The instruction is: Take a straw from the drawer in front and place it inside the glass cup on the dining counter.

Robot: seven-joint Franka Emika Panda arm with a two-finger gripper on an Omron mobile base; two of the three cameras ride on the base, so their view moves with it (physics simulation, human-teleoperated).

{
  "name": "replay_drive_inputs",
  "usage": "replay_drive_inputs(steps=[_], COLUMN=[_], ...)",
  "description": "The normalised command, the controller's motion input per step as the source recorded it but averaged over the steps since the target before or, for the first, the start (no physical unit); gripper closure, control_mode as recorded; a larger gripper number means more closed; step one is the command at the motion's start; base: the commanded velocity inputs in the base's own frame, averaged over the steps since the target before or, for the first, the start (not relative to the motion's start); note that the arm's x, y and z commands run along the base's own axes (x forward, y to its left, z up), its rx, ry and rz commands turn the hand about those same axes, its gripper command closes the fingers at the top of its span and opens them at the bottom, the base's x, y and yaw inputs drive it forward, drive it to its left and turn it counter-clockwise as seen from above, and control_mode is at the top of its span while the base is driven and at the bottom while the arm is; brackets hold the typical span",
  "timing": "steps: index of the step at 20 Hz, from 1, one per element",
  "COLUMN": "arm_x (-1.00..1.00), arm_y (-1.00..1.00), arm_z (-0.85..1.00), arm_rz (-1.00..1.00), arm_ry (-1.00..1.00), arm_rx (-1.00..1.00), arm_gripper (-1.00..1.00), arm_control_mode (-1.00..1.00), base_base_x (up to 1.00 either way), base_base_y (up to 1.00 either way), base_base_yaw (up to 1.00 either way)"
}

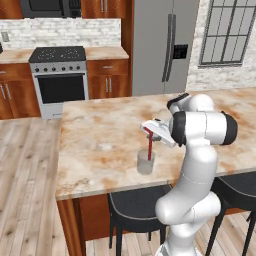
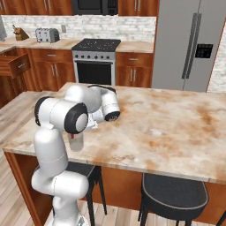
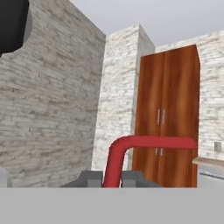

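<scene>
The gripper point(image 1: 150, 130) grasps the straw point(image 1: 150, 146), lower end beside the glass cup point(image 1: 145, 162); a tilted release may tip the cup.

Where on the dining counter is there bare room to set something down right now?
Most of the dining counter is bare, right of the arm out toward the fridge. The crowded spot is its near edge, where the gripper holds the straw by the cup.
</scene>
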Motion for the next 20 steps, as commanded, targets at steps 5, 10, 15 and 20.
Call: replay_drive_inputs(steps=[5,10,15,20], arm_x=[-0.03,-0.02,-0.02,0.0], arm_y=[0.04,0.01,0.0,0.0], arm_z=[0.01,0.16,0.27,0.01], arm_rz=[0.0,0.0,0.0,0.0], arm_ry=[0.0,-0.01,0.0,0.0], arm_rx=[0.0,0.0,0.0,0.0], arm_gripper=[1.0,1.0,1.0,1.0], arm_control_mode=[-1.0,-1.0,-1.0,-1.0], base_base_x=[0.0,0.0,0.0,0.0], base_base_y=[0.0,0.0,0.0,0.0], base_base_yaw=[0.0,0.0,0.0,0.0])
